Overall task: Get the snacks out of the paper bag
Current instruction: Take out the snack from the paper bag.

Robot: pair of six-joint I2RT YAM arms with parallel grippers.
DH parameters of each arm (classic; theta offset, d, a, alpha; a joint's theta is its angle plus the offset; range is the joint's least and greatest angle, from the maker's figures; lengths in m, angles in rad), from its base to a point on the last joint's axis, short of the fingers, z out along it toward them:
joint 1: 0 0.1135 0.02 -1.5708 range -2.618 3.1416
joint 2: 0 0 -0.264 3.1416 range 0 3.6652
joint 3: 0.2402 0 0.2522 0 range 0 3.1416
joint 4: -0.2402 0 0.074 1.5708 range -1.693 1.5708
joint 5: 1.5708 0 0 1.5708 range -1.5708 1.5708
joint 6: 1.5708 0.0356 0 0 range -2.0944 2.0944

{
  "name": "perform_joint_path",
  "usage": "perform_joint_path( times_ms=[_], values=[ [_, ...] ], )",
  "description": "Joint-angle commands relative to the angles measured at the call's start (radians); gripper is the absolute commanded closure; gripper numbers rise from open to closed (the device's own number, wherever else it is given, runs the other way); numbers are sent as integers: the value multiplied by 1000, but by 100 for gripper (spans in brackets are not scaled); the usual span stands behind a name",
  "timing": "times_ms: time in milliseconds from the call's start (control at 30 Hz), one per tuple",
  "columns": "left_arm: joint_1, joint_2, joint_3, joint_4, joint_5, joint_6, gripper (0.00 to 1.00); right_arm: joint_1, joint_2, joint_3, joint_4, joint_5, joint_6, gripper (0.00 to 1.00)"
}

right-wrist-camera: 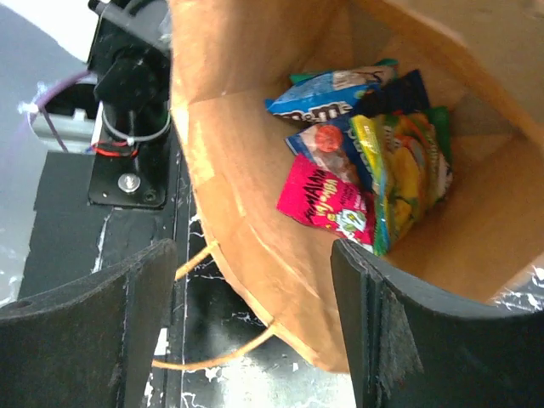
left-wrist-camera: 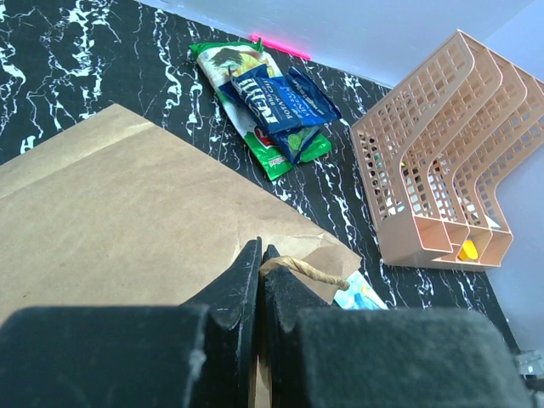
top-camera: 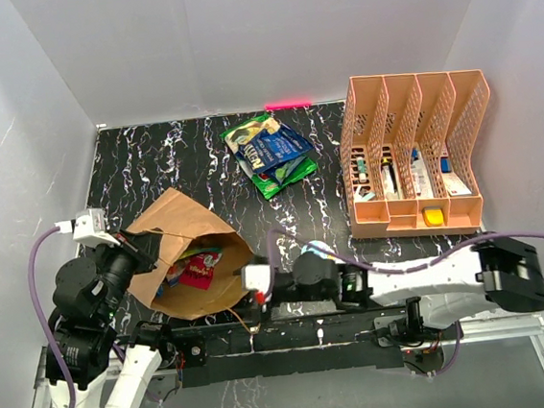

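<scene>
My right gripper [right-wrist-camera: 253,255] hangs at the mouth of the paper bag [top-camera: 172,218], jaws spread wide with nothing between them. My left gripper [left-wrist-camera: 259,255] is pinched fully together on a twisted handle [left-wrist-camera: 310,272] of the bag, and that seems to be what props the mouth open. The bag lies on its side at the left of the table [top-camera: 151,148], mouth towards my right arm. Two packets [top-camera: 272,151], a green one and a dark blue one, already lie flat on the table well apart from the bag. Several snacks remain deep inside it, piled against the bottom: a red packet [right-wrist-camera: 327,204] nearest me, a yellow-green packet [right-wrist-camera: 399,170] just beside and partly over it, and a blue packet [right-wrist-camera: 327,93] behind. I judge all of these to be light, puffy foil pouches: glossy and slippery, soft in the middle, likely to crumple or squirt sideways if squeezed across the belly, and the contents could crush. The better hold should be the flat crimped seam at an edge, where the foil is stiff and thin. The red packet looks the easiest, its near edge lying free on the bag's lower wall. The bag itself is thin, floppy paper, so I should reach in without snagging the wall or dragging it.
</scene>
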Motion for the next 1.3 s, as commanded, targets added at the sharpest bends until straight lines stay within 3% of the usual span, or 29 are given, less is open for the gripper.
perform_joint_path(
  times_ms=[0,233,433,1100,1267],
  values=[
    [-1,-9,-19,48,37,31,100,66,136,99,139,130,-171,26],
    [-1,3,-3,39,54,35,100,51,395,176,382,257,-368,30],
    [-2,-7,8,19,61,19,100,7,592,281,467,207,-434,27],
    [-1,-5,41,12,61,6,100,-112,970,596,504,264,-543,28],
    [-1,-11,44,20,60,-2,100,-124,1037,678,489,298,-535,34]
  ],
)
